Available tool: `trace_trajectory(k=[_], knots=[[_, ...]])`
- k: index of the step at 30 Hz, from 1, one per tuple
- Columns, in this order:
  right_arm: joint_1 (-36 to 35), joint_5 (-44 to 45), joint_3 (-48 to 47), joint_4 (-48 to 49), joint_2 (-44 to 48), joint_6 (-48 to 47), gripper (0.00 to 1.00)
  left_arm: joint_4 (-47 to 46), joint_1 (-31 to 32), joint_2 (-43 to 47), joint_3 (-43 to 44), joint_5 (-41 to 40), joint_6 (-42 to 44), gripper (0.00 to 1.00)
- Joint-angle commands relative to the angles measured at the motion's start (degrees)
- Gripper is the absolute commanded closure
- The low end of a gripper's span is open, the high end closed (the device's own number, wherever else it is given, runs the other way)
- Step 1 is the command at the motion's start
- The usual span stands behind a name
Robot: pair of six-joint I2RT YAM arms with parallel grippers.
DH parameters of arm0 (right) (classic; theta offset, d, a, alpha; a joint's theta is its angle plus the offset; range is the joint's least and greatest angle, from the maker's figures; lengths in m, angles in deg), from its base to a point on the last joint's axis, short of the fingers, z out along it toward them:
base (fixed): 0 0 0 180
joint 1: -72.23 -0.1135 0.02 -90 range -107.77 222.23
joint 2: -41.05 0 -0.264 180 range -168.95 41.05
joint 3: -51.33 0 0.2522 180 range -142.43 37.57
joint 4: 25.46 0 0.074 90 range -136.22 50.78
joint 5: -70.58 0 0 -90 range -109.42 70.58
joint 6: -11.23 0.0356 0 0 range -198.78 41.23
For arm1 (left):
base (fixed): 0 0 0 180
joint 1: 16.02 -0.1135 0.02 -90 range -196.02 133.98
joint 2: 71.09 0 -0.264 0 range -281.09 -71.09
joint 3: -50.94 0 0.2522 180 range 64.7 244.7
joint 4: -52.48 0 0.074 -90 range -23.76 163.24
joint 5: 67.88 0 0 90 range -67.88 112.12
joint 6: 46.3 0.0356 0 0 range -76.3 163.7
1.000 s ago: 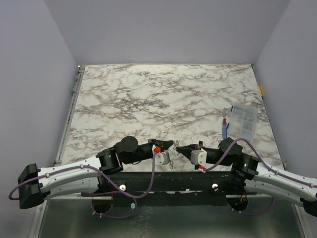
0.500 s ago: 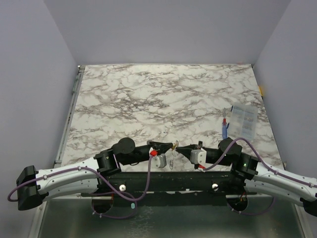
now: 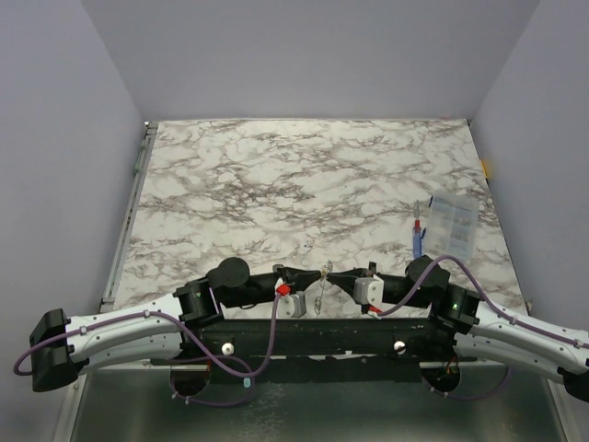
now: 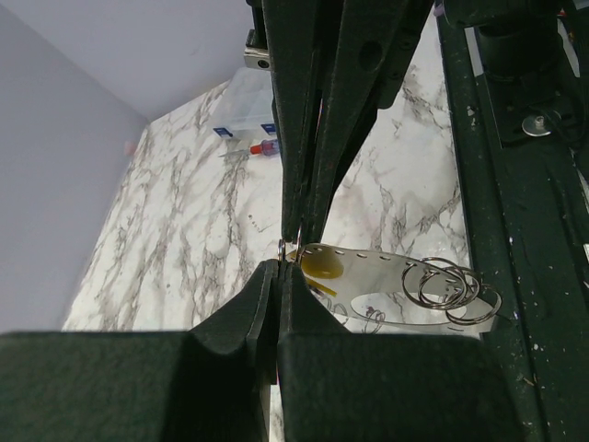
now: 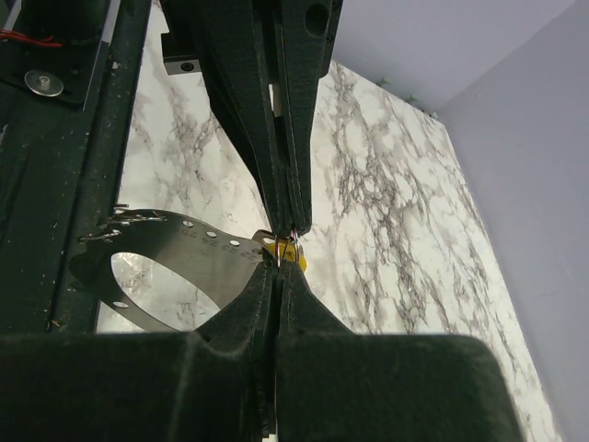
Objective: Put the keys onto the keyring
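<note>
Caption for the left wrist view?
Shut tip to tip, left gripper and right gripper meet by a perforated metal strip.

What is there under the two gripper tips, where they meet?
Under the tips: a flat silvery plate with holes, a yellow piece at one end, wire rings at the other. The left gripper covers part of the plate.

Both arms lie low and stretch inward along the near edge of the bench. The left arm (image 3: 138, 324) reaches to the right and the right arm (image 3: 515, 327) to the left, and they meet tip to tip near the middle. The left gripper (image 3: 316, 273) and the right gripper (image 3: 331, 274) point at each other almost level, their tips touching or very nearly so. On both, the jaws are pressed together, with no gap showing between the fingers in either wrist view.
</note>
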State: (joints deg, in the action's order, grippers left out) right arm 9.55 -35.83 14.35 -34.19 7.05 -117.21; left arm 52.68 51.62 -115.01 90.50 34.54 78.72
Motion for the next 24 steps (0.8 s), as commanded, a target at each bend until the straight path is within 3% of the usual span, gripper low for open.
trace_trajectory(k=[1,24], knots=[[-0.3,0.1,0.8,2.7,0.7,0.6,0.99,0.0,0.4,0.7,-0.4,2.6,0.7,1.00],[-0.3,-0.2,0.6,2.3,0.1,0.8,0.99,0.0,0.4,-0.4,0.1,5.2,1.4,1.00]])
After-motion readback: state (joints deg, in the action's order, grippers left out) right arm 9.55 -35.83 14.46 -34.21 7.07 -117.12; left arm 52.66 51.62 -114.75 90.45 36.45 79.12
